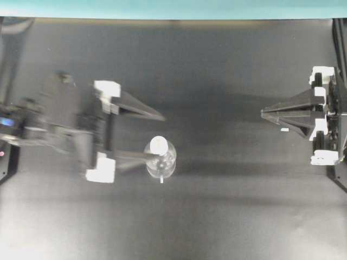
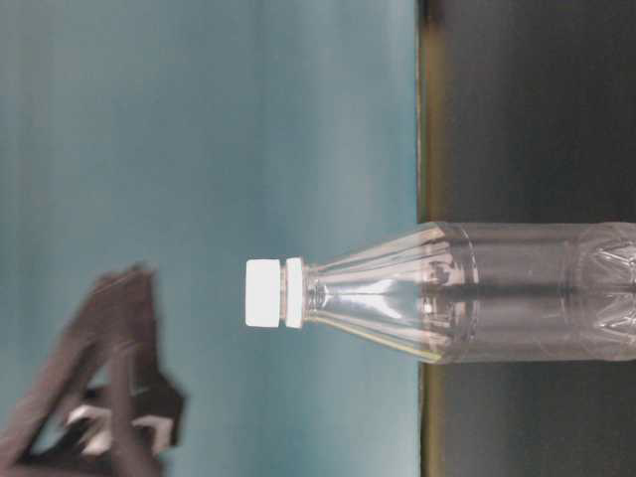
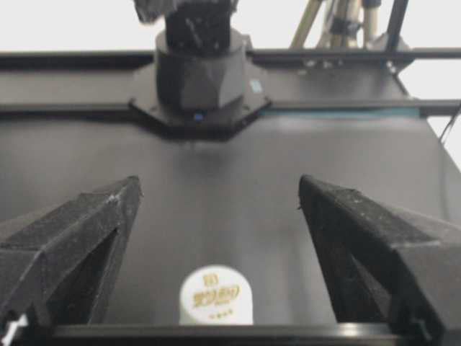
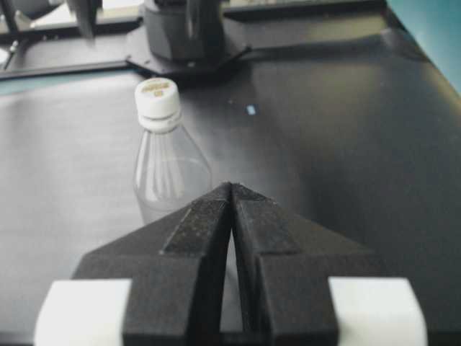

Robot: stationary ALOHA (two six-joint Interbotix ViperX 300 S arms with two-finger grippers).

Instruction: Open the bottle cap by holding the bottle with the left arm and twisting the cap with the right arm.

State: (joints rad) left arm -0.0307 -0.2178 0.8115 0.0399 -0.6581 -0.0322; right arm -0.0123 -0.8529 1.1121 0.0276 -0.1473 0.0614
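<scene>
Bottle upright, cap on — nothing grips it

The left gripper stands spread wide beside the bottle; the right gripper, pressed together, sits well apart over the counter.

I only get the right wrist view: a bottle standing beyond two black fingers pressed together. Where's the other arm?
Observer: Overhead, the left gripper is beside the bottle, jaws wide open, one finger crossing it.
Operator: Is it holding the bottle?
Observer: No. In the left wrist view the cap sits between its spread fingers, touching neither.
Operator: And my gripper, is it close?
Observer: No. Overhead, the right gripper is shut, far off by the table's right edge.
</scene>
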